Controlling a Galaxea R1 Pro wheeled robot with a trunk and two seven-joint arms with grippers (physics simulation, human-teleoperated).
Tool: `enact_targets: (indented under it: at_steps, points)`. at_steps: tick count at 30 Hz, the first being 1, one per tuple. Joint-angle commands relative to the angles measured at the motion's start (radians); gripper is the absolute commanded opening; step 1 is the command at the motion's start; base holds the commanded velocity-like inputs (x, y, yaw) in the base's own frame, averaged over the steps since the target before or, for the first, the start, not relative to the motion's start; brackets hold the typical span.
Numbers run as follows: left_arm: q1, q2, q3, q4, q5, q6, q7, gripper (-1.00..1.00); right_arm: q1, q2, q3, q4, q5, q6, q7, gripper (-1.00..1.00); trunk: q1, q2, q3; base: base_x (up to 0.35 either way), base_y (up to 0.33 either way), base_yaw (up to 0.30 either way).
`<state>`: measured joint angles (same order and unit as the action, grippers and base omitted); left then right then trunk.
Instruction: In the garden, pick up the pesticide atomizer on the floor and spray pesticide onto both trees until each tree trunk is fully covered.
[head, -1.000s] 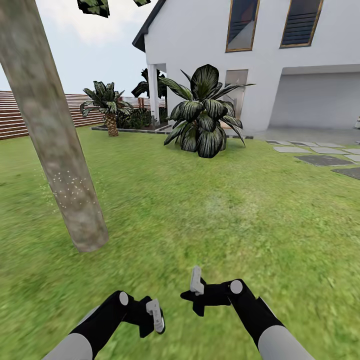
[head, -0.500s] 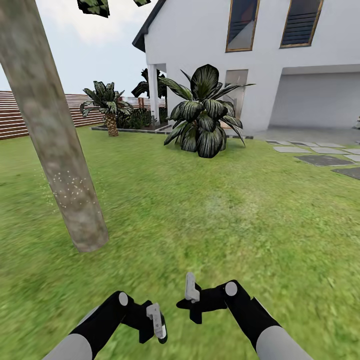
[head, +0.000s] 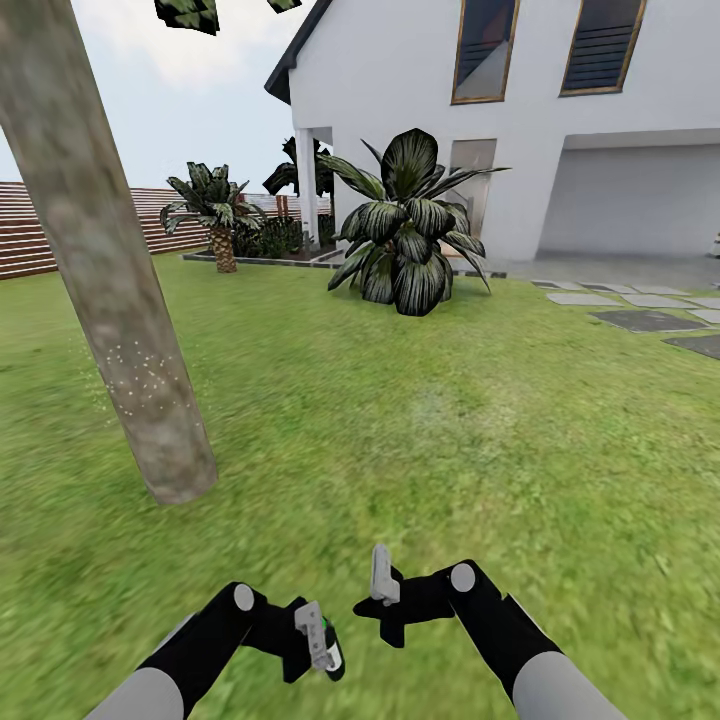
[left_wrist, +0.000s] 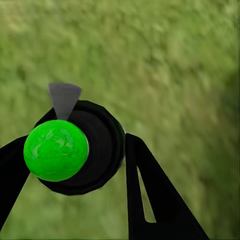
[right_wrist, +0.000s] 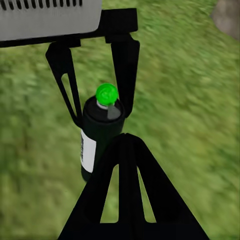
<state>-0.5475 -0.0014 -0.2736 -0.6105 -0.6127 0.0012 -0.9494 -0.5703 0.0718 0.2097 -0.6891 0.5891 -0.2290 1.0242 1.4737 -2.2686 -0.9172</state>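
Atomizer (right_wrist: 100, 135) sits clenched in your left gripper (head: 322, 640), cap up for spraying the trunk (head: 110, 300); right gripper (head: 385, 600) empty, shut.

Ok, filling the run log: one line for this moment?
left pincer: shut on atomizer | right pincer: shut | trunk: speckled | floor: grass

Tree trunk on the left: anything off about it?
The tree trunk leans noticeably in the head view, likely camera angle. A patch of pale speckles sits low on it, with bark above and below bare. The atomizer sits upright between the left gripper's fingers.
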Motion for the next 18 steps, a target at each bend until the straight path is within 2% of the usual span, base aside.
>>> enact_targets:
  at_steps: [1, 7, 12, 18]
  points:
    - [0.000, 0.000, 0.000, -0.002, -0.002, 0.000, -0.004, -1.00, 0.000, 0.000, -0.001, -0.001, 0.009, -0.007, 0.001, -1.00, 0.000, 0.000, -0.001, 0.000, 0.000, 0.000]
    - [0.001, 0.000, 0.001, -0.002, 0.003, -0.003, -0.006, -1.00, 0.000, -0.001, -0.001, -0.001, 0.010, -0.007, 0.000, -1.00, 0.000, 0.000, -0.001, 0.000, 0.000, 0.000]
    - [0.001, 0.000, -0.002, -0.002, 0.043, -0.023, -0.006, -1.00, 0.000, -0.005, -0.001, -0.001, 0.010, -0.007, 0.000, -1.00, 0.000, 0.000, -0.001, 0.000, 0.000, 0.000]
    - [0.001, -0.003, -0.003, -0.001, 0.049, -0.025, -0.006, -1.00, 0.000, -0.007, -0.001, -0.001, 0.011, -0.007, -0.001, -1.00, 0.000, 0.000, -0.001, 0.000, 0.000, 0.000]
